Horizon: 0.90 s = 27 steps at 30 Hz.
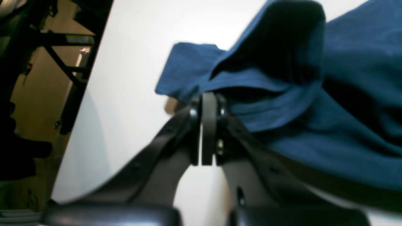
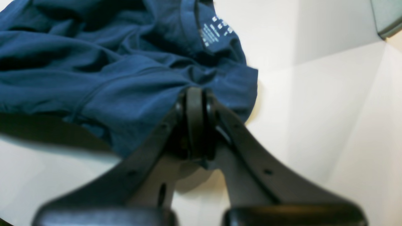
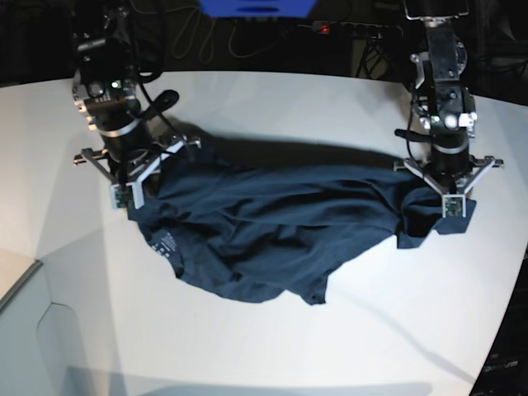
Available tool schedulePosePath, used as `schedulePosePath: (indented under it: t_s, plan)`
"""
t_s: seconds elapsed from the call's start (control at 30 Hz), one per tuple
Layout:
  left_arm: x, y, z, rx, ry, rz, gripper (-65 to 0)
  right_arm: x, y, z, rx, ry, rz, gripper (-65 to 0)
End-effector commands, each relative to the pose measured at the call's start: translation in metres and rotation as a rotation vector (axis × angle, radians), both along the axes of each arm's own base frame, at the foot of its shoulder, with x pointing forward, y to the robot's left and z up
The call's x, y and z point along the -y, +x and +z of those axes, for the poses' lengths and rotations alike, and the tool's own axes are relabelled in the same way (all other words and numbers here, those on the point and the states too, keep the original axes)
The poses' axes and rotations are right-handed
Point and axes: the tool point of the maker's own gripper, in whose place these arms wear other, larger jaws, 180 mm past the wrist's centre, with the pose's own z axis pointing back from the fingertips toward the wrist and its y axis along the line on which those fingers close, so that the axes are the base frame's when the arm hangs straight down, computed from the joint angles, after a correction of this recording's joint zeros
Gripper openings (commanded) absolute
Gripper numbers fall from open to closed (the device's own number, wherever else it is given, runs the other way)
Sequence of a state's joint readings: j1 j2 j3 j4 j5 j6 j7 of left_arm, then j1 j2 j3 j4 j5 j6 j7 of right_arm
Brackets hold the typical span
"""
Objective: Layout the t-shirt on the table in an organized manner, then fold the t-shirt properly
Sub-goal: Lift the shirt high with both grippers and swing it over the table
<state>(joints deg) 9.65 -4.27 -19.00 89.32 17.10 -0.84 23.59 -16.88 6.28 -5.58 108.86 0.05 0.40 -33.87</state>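
Observation:
The dark navy t-shirt (image 3: 272, 227) lies wrinkled and stretched across the white table (image 3: 272, 346), its neck label (image 3: 167, 245) facing up near the base view's left. My left gripper (image 1: 208, 97) is shut on a fold of the t-shirt (image 1: 282, 103) near a sleeve, at the base view's right (image 3: 445, 191). At the opposite end, my right gripper (image 2: 195, 94) is shut on the t-shirt (image 2: 103, 75) close to the collar, seen at the base view's left (image 3: 132, 191). The cloth between both grippers hangs slightly raised.
The table's curved edge (image 1: 78, 103) runs beside the left gripper, with dark frame legs (image 1: 62, 62) and floor beyond. A grey panel (image 3: 21, 280) sits at the table's left edge. Cables and a blue box (image 3: 256, 8) lie behind the table.

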Motion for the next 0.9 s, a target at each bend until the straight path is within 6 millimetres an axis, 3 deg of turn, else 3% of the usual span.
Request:
schedulePosePath:
  t_s: [0.0, 0.27, 0.57, 0.73, 0.87]
  plan:
    - [-0.002, 0.007, 0.022, 0.068, 0.028, -0.006, -64.8, 0.0, 0.006, 0.011, 0.047, -0.002, 0.005, -65.0]
    - [0.003, 0.013, 0.078, 0.205, 0.067, -0.026, -64.8, 0.005, 0.007, 0.014, 0.054, -0.005, -0.007, -65.0]
    - [-0.027, 0.015, 0.147, 0.376, 0.131, 0.056, -64.8, 0.001, 0.004, 0.04, 0.12, 0.002, 0.0, -65.0]
    - [-0.034, 0.026, 0.181, 0.473, 0.146, 0.08, -64.8, 0.028, 0.007, 0.049, 0.146, -0.024, -0.067, -65.0]
    - [-0.036, 0.04, 0.206, 0.546, 0.142, 0.092, -64.8, 0.052, 0.017, 0.067, 0.231, -0.05, -0.124, -65.0]
